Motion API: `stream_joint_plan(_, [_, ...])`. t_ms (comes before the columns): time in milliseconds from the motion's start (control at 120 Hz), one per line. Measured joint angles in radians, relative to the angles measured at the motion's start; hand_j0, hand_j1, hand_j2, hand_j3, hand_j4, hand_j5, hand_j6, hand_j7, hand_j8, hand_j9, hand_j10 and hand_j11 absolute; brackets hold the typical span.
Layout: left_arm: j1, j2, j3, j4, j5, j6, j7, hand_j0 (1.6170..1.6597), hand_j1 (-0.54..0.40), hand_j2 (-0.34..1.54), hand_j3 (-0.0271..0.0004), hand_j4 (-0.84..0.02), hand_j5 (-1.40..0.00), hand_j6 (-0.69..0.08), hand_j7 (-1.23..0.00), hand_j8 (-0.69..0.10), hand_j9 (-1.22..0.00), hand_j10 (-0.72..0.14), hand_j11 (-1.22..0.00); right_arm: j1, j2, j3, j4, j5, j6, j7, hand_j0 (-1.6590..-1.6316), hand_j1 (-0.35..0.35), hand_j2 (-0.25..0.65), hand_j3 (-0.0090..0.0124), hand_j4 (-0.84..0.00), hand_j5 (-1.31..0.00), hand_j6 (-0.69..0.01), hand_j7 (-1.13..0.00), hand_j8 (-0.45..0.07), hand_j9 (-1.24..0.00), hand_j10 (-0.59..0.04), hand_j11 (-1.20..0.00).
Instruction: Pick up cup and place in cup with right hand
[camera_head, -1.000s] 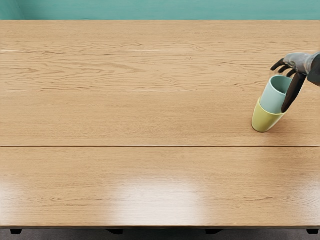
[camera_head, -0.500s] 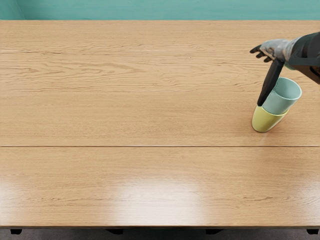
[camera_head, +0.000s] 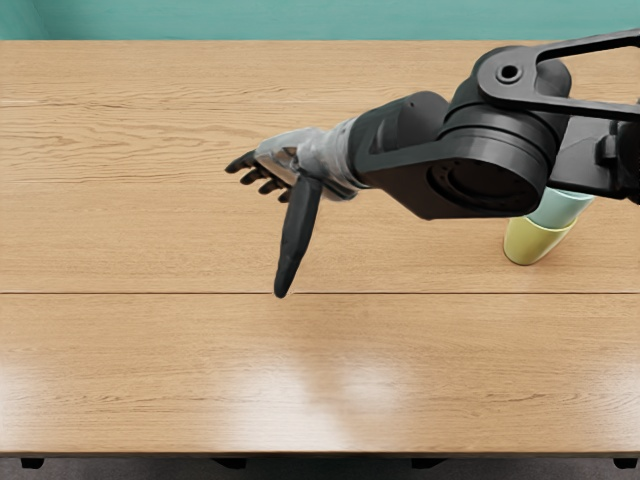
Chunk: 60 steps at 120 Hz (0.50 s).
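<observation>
Fingers (camera_head: 296, 240) apart and gripping nothing, the right hand (camera_head: 298, 160) is hovering away from the yellow cup (camera_head: 533, 242), presumably because the teal cup (camera_head: 560, 209) is nesting inside.

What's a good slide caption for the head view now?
Teal cup nested in yellow cup, robot hand open.
</observation>
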Motion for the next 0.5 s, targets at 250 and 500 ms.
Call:
stream_joint_plan(250, [0.000, 0.000, 0.000, 0.000, 0.000, 0.000, 0.000, 1.6581, 0.349, 0.00, 0.0000, 0.000, 0.00, 0.000, 0.00, 0.000, 0.00, 0.000, 0.00, -0.426, -0.100, 0.426, 0.009, 0.017, 0.423, 0.000, -1.6581, -0.313, -0.006, 0.0000, -0.031, -0.04, -0.031, -0.04, -0.031, -0.04, -0.031, -0.04])
stream_joint_plan(500, [0.000, 0.000, 0.000, 0.000, 0.000, 0.000, 0.000, 1.6581, 0.349, 0.00, 0.0000, 0.000, 0.00, 0.000, 0.00, 0.000, 0.00, 0.000, 0.00, -0.653, -0.194, 0.605, 0.009, 0.127, 0.714, 0.000, -1.6581, -0.314, -0.006, 0.0000, -0.030, -0.04, -0.030, -0.04, -0.030, -0.04, -0.030, -0.04])
